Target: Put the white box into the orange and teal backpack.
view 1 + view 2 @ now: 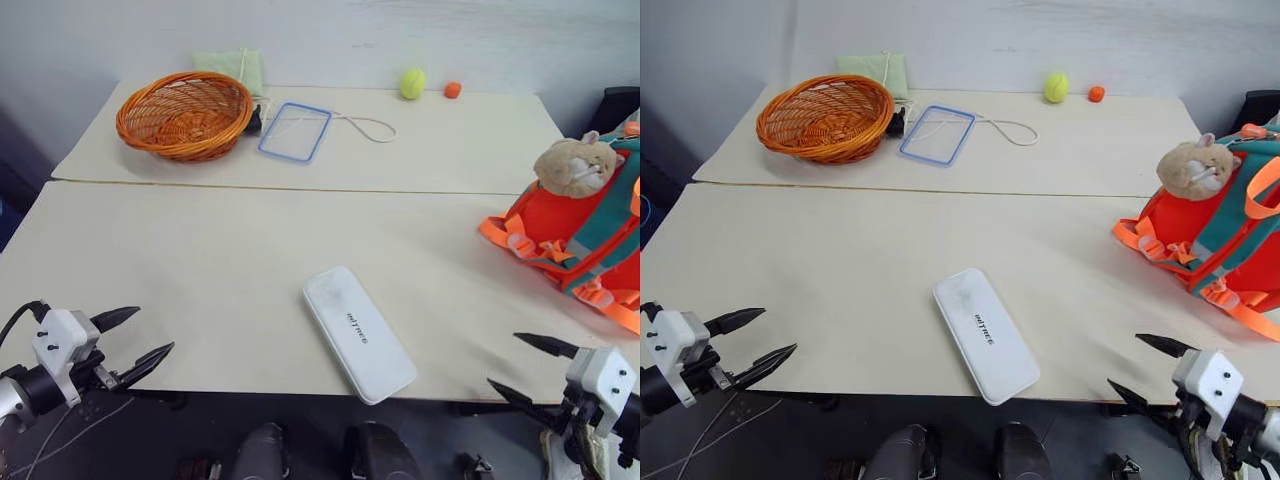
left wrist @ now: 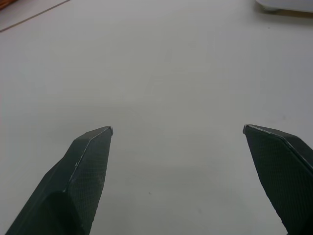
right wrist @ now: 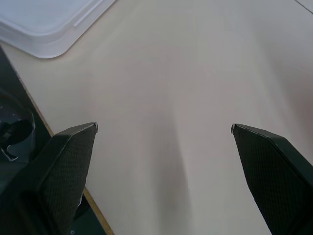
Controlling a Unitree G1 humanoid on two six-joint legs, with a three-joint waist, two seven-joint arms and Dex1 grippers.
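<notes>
The white box point(image 1: 358, 333) lies flat on the near table, its near end poking slightly over the front edge, small dark lettering on top. The orange and teal backpack point(image 1: 580, 225) leans at the right edge of the table, a tan plush hamster point(image 1: 573, 164) on its top. My left gripper point(image 1: 134, 334) is open at the table's front left corner, well left of the box. My right gripper point(image 1: 518, 366) is open at the front right, just above the table top, right of the box. A corner of the box point(image 3: 44, 24) appears in the right wrist view.
On the far table stand an orange wicker basket point(image 1: 185, 113), a blue-rimmed clear lid point(image 1: 295, 131) with a white cord point(image 1: 365, 124), a green cloth point(image 1: 232, 65), a tennis ball point(image 1: 412, 83) and a small orange ball point(image 1: 452, 90). A seam point(image 1: 300, 187) joins the two tables.
</notes>
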